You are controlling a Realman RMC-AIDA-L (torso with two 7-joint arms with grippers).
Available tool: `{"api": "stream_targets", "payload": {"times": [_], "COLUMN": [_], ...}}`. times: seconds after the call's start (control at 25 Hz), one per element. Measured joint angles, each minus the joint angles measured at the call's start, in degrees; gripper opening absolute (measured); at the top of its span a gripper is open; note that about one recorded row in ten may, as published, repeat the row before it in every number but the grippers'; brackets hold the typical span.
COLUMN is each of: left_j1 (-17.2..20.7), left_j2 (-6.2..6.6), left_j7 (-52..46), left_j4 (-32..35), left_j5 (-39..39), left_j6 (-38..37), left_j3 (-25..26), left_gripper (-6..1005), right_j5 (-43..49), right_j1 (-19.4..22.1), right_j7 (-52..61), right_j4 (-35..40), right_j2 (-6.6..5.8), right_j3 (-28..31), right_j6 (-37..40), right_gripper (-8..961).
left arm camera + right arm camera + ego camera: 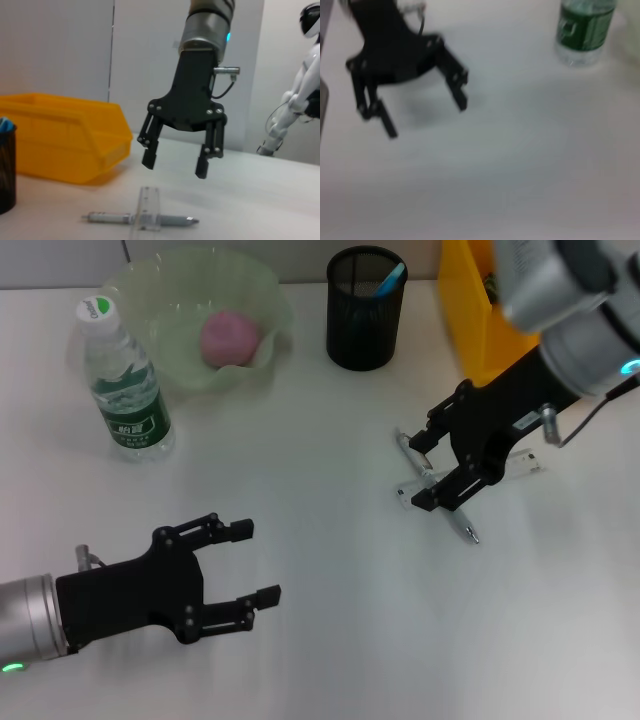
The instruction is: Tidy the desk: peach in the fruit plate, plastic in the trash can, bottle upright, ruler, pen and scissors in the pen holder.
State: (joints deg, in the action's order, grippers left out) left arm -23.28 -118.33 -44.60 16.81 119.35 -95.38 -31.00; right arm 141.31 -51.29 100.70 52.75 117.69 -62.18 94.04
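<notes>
Pen (452, 518) and ruler (520, 468) lie crossed on the bench (340, 620), the clear ruler over the pen's barrel, just beside the yellow bin (470, 310). Directly above that crossing you have the right claw (175, 162), empty, its fingers spread and pointing down, clear of both items. Judge the next move as a descent to grasp one of them. Watch for three faults: the fingers closing on both stacked items at once, the flat ruler slipping out because it offers little edge to pinch, and the pen rolling away if a fingertip nudges it. Farther off, the pen holder (366, 308) stands upright at the back with a blue item already inside; the peach (231, 337) sits in the fruit plate (262, 290) and the bottle (125, 380) is upright. Your left claw (246, 563) hangs open and empty near the front edge, well apart.
</notes>
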Motion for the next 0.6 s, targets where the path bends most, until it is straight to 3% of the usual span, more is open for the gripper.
{"api": "stream_targets", "payload": {"times": [0.16, 0.6], "left_j1": [0.2, 1.0], "left_j2": [0.06, 0.15], "left_j7": [-0.8, -1.4], "left_j4": [1.7, 1.9], "left_j5": [0.0, -0.2], "left_j6": [1.9, 1.9], "left_j3": [-0.1, 0.2], "left_gripper": [813, 813], "right_j5": [4.1, 5.1], "right_j1": [-1.2, -1.4], "right_j7": [-0.5, -2.2], "right_j4": [-0.8, -5.2], "right_j2": [1.18, 1.33], "right_j3": [-4.3, -10.7], "right_j6": [-3.1, -11.2], "right_gripper": [744, 731]}}
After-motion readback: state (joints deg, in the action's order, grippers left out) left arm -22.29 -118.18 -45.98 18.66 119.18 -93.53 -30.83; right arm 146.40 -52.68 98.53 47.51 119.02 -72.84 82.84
